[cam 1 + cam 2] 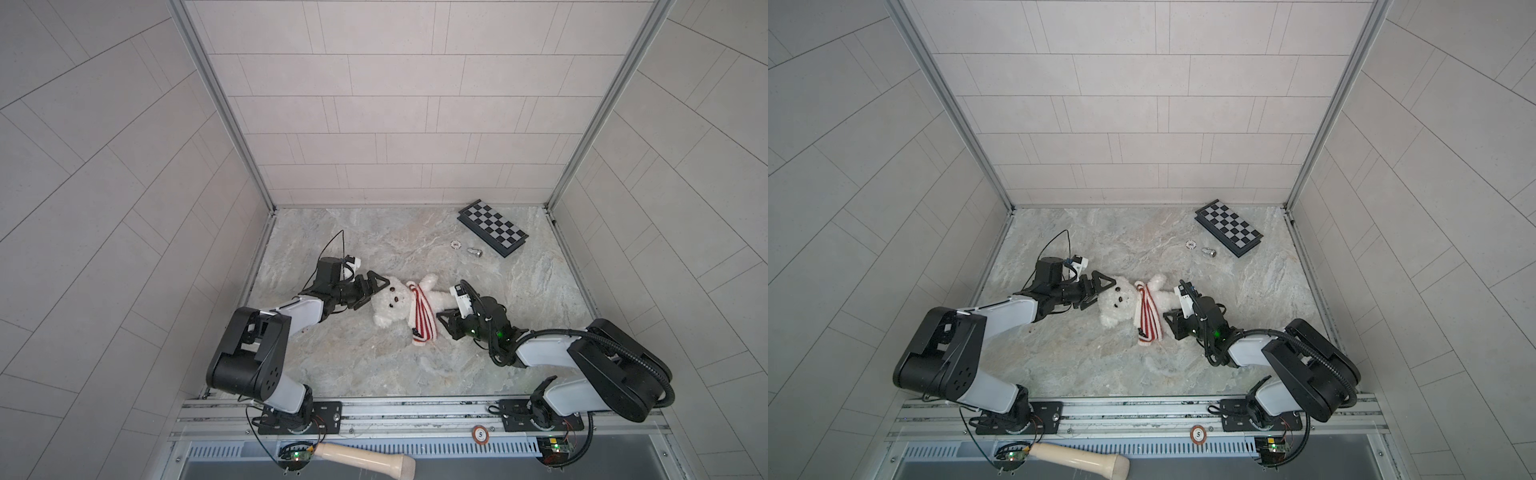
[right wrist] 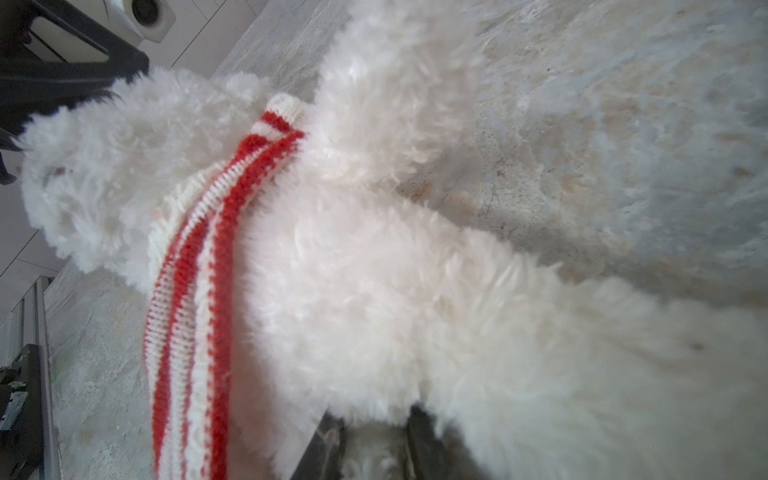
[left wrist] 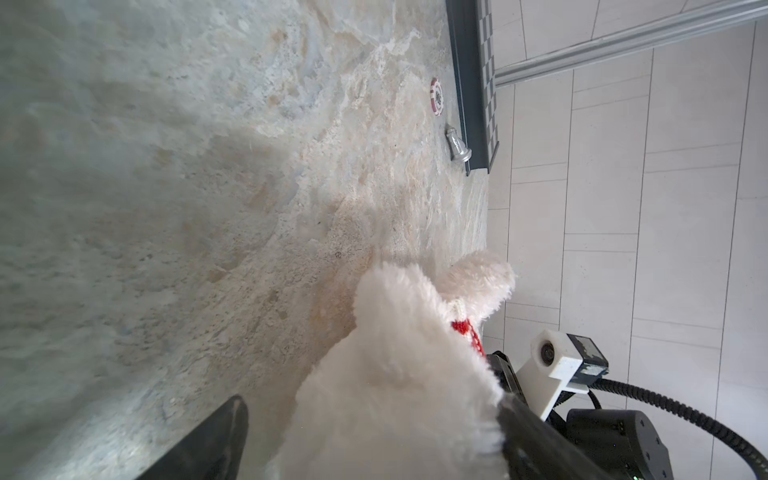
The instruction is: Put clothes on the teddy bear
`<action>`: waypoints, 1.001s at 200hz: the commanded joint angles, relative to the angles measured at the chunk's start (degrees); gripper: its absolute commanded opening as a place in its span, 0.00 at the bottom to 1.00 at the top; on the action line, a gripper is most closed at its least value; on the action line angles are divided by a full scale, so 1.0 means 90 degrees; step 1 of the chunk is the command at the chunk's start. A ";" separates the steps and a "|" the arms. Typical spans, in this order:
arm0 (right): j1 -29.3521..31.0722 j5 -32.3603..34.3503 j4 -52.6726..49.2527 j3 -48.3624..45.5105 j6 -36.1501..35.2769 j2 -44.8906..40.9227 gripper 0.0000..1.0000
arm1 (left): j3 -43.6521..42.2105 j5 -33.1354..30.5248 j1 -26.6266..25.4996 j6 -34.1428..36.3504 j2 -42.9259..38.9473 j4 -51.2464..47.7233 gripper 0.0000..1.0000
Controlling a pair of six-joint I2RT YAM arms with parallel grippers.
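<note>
Now: left hand released, jaws wide, straddling the crown of the bear without clamping it. Bear lies face-up mid-table, long axis running hand to hand, head left and legs right. Sweater is bunched in a band across neck and chest; the body right of it is bare. Right hand sits at the leg end, jaws narrow with fur between them, which reads as pinching a leg. Judgement: the hem must travel rightward, and the right hand is nearer it.
</note>
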 commanded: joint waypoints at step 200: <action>0.0604 0.0482 -0.0867 -0.0508 -0.0180 -0.1342 0.40 | -0.0876 0.0232 -0.0534 -0.1019 -0.1031 0.2670 0.17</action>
